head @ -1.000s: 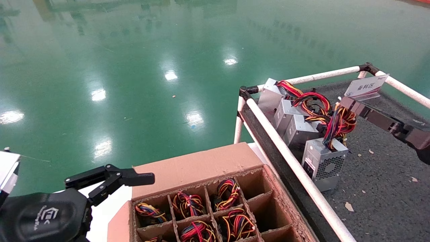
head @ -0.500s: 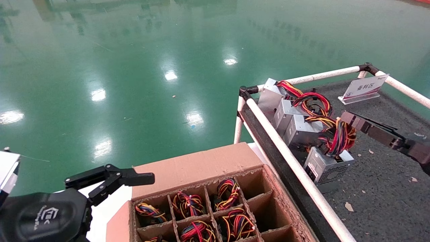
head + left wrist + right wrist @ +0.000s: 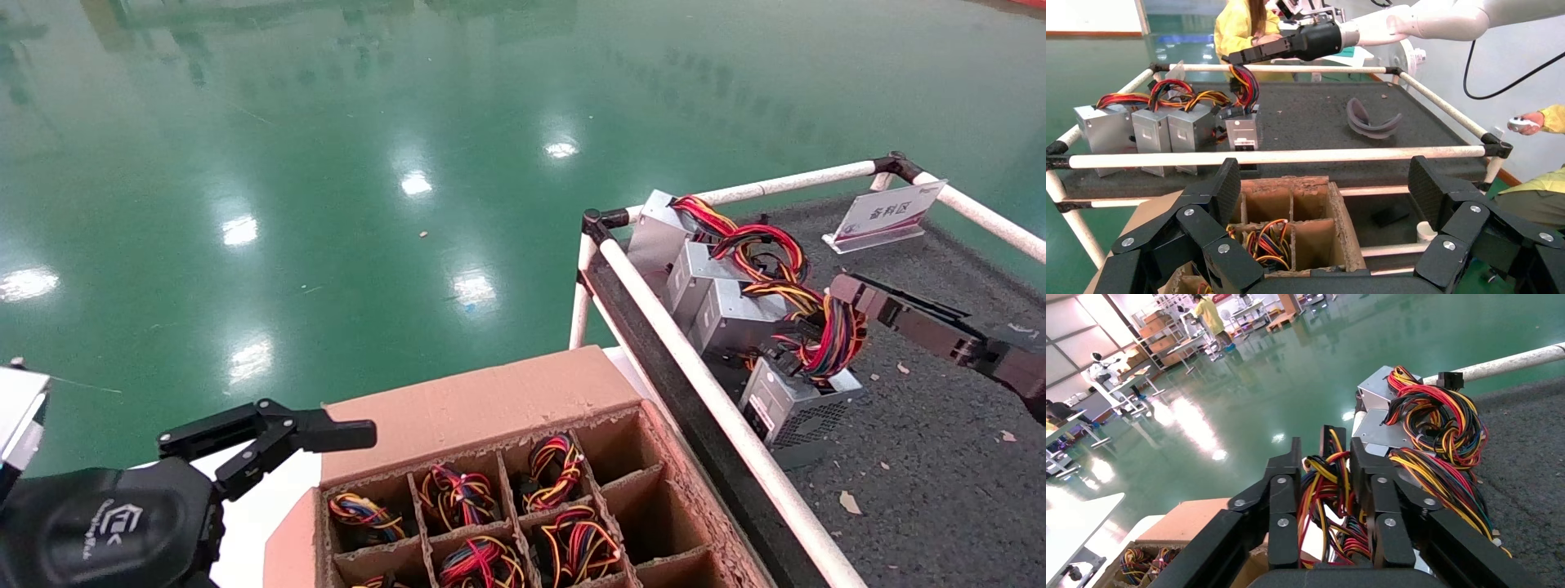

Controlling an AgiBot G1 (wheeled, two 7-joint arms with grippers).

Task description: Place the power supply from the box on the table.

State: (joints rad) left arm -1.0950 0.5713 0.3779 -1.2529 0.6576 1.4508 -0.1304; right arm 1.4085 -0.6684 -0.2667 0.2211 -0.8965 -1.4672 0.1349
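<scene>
The perforated metal power supply (image 3: 797, 400), lowered since earlier, is held by its wires in the clamped right gripper (image 3: 840, 287); the left gripper (image 3: 327, 434) is parked open.

Four silver power supplies (image 3: 727, 318) on the table (image 3: 923, 457) — one cardboard box (image 3: 490, 408), one sign card (image 3: 887, 216)

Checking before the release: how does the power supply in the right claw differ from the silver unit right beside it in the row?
The power supply has its wire bundle pinched in the right claw; the neighbouring silver unit is touched by no claw. The power supply shows a perforated side and a white end label; the neighbour shows plain metal. The power supply sits nearest the box; the neighbour is farther along the rail. Both are silver boxes with coloured wires on the table.
</scene>
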